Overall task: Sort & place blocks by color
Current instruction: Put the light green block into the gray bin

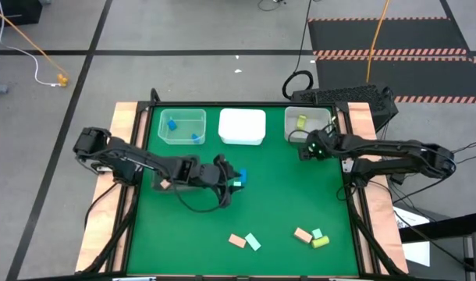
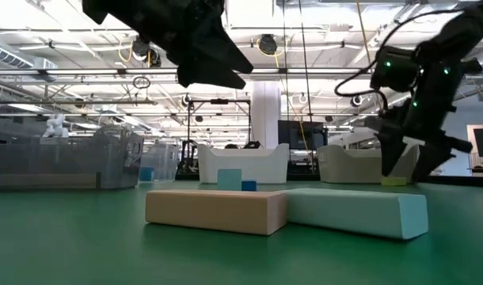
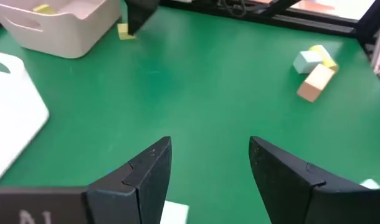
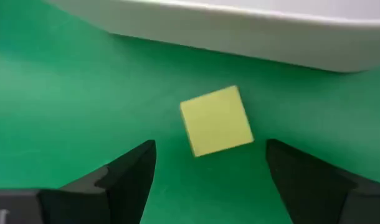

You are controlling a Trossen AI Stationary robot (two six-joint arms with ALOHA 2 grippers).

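Both grippers open, empty: right gripper (image 4: pixel 205 165) straddles yellow-green cube (image 4: pixel 216 121) beside bin (image 4: pixel 252 31); left gripper (image 3: pixel 209 171) mid-table.

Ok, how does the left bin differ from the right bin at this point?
The left bin holds two blue blocks; the right bin holds one yellow-green block. The open right claw hangs just outside the right bin, over a yellow-green cube on the table; no claw is near the left bin. Both are rectangular tubs.
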